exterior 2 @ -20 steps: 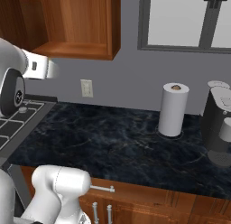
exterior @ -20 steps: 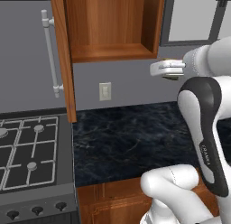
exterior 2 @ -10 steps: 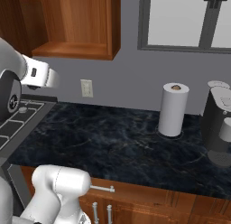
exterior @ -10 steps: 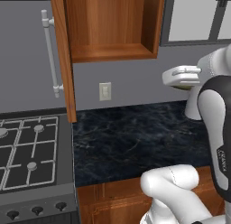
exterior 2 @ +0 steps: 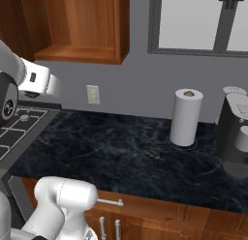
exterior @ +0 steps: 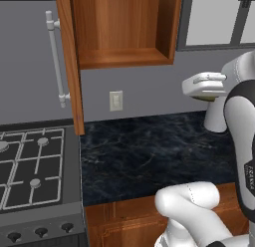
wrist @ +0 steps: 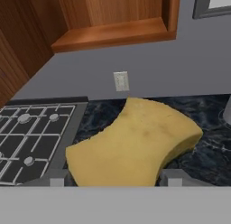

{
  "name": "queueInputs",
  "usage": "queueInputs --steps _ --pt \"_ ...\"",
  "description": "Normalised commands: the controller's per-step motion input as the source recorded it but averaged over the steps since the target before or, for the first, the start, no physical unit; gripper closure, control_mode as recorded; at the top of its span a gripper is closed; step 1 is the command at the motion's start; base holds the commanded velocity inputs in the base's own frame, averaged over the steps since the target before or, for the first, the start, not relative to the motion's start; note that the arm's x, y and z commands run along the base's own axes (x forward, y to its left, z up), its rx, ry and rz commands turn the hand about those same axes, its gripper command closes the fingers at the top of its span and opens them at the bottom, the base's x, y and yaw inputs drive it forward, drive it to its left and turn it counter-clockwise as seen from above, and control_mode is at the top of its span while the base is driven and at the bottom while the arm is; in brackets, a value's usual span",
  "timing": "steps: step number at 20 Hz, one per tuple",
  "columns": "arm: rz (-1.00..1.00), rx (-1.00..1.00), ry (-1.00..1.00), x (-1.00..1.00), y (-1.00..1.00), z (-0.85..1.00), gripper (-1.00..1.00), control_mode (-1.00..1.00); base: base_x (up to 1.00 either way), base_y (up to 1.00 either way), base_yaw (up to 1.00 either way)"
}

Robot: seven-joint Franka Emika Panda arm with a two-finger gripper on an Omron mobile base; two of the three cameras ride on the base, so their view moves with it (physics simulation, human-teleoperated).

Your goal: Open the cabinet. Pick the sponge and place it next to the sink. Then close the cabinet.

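Observation:
A chunky yellow sponge [wrist: 135, 144] fills the lower middle of the hand view, with my gripper [wrist: 115, 179] shut on it and a finger tip at each side. The arm's white hand [exterior: 203, 85] hangs above the dark counter [exterior: 149, 151], to the right of and below the cabinet [exterior: 124, 27]. The cabinet is reddish-brown wood, and its door [exterior: 67, 57] stands swung open to the left with a long silver bar handle [exterior: 56, 59]. Its inside [exterior 2: 77, 21] looks bare. The sink is out of view.
A gas stove [exterior: 30, 161] lies left of the counter. A paper towel roll [exterior 2: 186, 118] and a dark coffee machine [exterior 2: 235, 132] stand at the back right. A wall outlet [exterior: 115, 100] sits under the cabinet, and a window [exterior 2: 193, 19] is to its right.
The hand has drifted to the right and slightly down, away from the cabinet opening, carrying the sponge. The cabinet door has stayed open.

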Motion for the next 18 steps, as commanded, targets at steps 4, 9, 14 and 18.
queueInputs --steps 4,9,14,18 --pt "0.00 0.00 0.00 0.00 0.00 0.00 1.00 -1.00 0.00 0.00 0.00" --pt "0.00 0.00 0.00 0.00 0.00 0.00 1.00 -1.00 0.00 0.00 0.00" --pt "0.00 0.00 0.00 0.00 0.00 0.00 1.00 -1.00 0.00 0.00 0.00" --pt "0.00 0.00 0.00 0.00 0.00 0.00 1.00 1.00 -0.02 0.00 0.00"
